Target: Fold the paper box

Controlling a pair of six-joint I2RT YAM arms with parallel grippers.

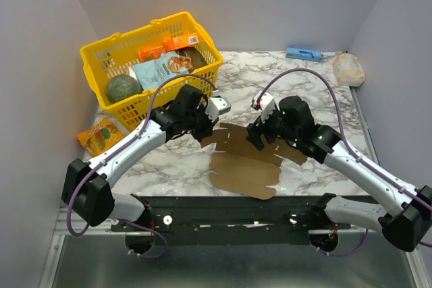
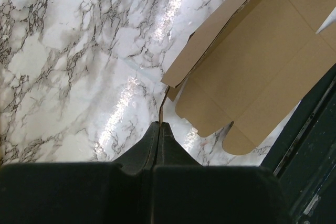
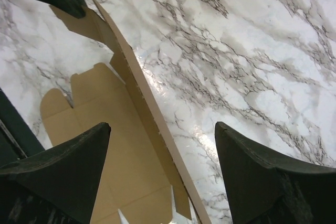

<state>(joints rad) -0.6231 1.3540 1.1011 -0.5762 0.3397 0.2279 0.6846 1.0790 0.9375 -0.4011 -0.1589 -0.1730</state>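
Observation:
The paper box is a flat brown die-cut sheet lying near the table's front edge, with its far long flap lifted. My left gripper is shut on the left end of that flap. In the left wrist view the thin cardboard edge comes straight out of the closed tips of the left gripper, and the rest of the paper box lies to the right. My right gripper hangs open over the far edge. In the right wrist view the raised flap runs between the fingers of the right gripper, touching neither.
A yellow basket holding packets and a round green item stands at the back left. An orange packet lies by the left wall. A small blue box and a beige bundle sit at the back right. The black mounting frame borders the near edge.

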